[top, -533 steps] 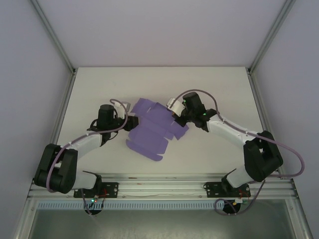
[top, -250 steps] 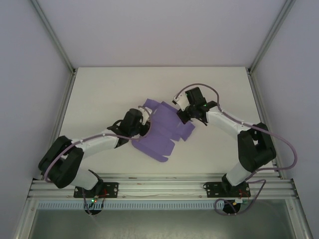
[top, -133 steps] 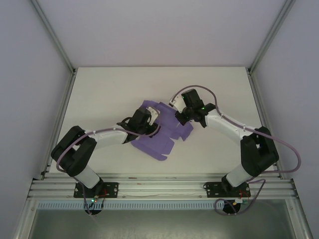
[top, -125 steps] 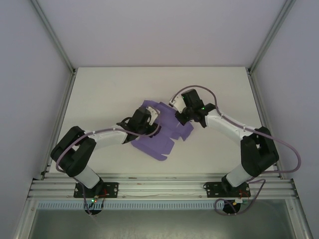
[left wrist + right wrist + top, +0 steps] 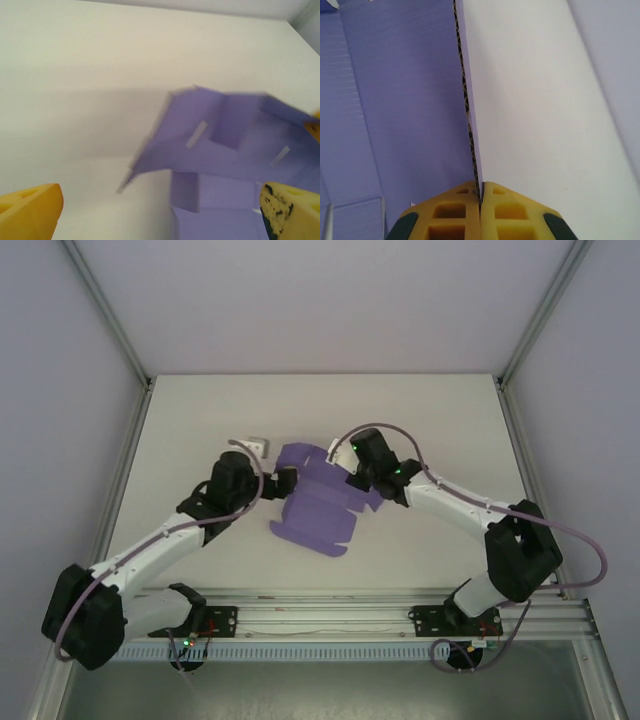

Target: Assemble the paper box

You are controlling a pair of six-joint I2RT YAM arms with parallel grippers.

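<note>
Left gripper (image 5: pixel 284 479) is spread wide with nothing clamped. It sits just off the left edge of the paper box (image 5: pixel 320 505). Right gripper (image 5: pixel 354 478) is pinched tight on the sheet's far right part. In the right wrist view, the corrugated edge of the paper box (image 5: pixel 405 100) runs straight into the closed right gripper (image 5: pixel 480 199), held upright off the table (image 5: pixel 535 100).

Surroundings: the white table (image 5: pixel 200 420) is otherwise bare around the sheet. An aluminium frame rail (image 5: pixel 320 612) runs along the near edge, and a lilac cable (image 5: pixel 585 550) loops off my right arm. Nothing blocks the sheet apart from my own right wrist, which hangs over its far right corner.

Change over the last half second: my left arm was stretched across the sheet's left half with the gripper on the card. It has now risen a little. That gripper was partly open a moment ago and now stands fully apart. The sheet has slid slightly left and turned a little. The right gripper moved with it and kept its pinch.

Hard to read: the left wrist view is motion-blurred. The paper box (image 5: pixel 235 145) shows slits and a raised panel ahead of the left gripper (image 5: pixel 160 212), but the fold lines are smeared. Its yellow fingers (image 5: pixel 31 207) are cut off at the frame's bottom corners. I can't tell whether the card touches the right-hand finger.
</note>
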